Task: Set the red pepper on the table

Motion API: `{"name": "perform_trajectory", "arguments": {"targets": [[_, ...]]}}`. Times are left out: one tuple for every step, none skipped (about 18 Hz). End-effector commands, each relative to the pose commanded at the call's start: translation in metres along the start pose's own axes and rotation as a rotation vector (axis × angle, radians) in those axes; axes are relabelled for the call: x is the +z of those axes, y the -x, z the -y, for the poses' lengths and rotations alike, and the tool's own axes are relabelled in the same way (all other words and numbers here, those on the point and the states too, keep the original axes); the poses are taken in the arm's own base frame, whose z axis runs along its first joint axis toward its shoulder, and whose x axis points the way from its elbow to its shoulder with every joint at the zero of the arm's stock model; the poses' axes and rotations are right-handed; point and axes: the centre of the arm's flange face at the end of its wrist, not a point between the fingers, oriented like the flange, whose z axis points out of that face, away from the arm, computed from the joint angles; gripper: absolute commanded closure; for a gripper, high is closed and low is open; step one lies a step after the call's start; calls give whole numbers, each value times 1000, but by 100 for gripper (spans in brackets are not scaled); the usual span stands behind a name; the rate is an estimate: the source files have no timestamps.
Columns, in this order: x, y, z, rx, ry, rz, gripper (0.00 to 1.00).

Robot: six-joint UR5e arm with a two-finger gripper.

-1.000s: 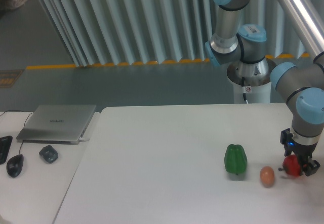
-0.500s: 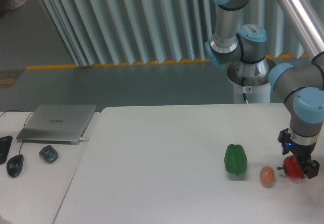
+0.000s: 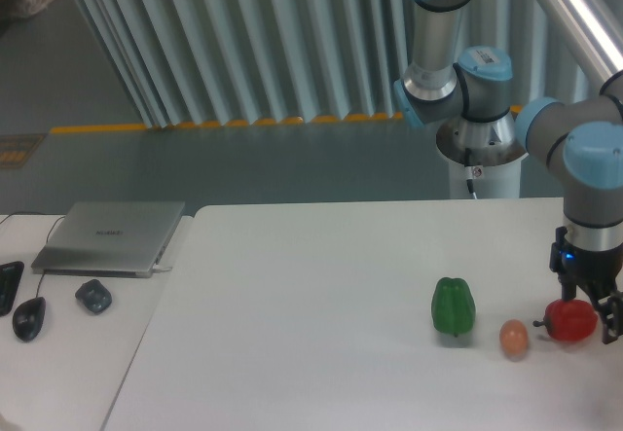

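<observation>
The red pepper (image 3: 570,321) is small and glossy and rests on the white table (image 3: 321,295) near its right edge. My gripper (image 3: 588,314) points straight down over the pepper's right side. One dark finger (image 3: 612,320) shows just right of the pepper, a little off it; the other shows in front of the pepper's top edge. The jaws look open, with the pepper well below them.
A small orange egg-shaped thing (image 3: 514,339) lies just left of the pepper, and a green bell pepper (image 3: 454,306) stands further left. The adjoining desk holds a laptop (image 3: 109,237), a mouse (image 3: 28,318) and a small dark object (image 3: 93,296). The robot base (image 3: 479,149) stands behind.
The wrist has shifted right and up a little. More of the red pepper shows now, and the finger on its right has come away from it.
</observation>
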Motion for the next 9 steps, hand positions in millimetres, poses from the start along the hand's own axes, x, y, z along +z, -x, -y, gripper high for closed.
{"name": "perform_trajectory", "arguments": {"targets": [[-2,-2,3,7,2,0,0],[-3,-5,5,11,0,-1,0],[-8,-8,10,18,-6,4,0],[-9,-10,14,25,-5,5,0],[-13,-11,13,25,-5,11,0],[-18,-13,14,28,-8,12,0],[-18,-15,16,39,-8,3,0],[-18,-16,17,50,-5,0,0],[-16,-18,16,53,-3,-6,0]]}}
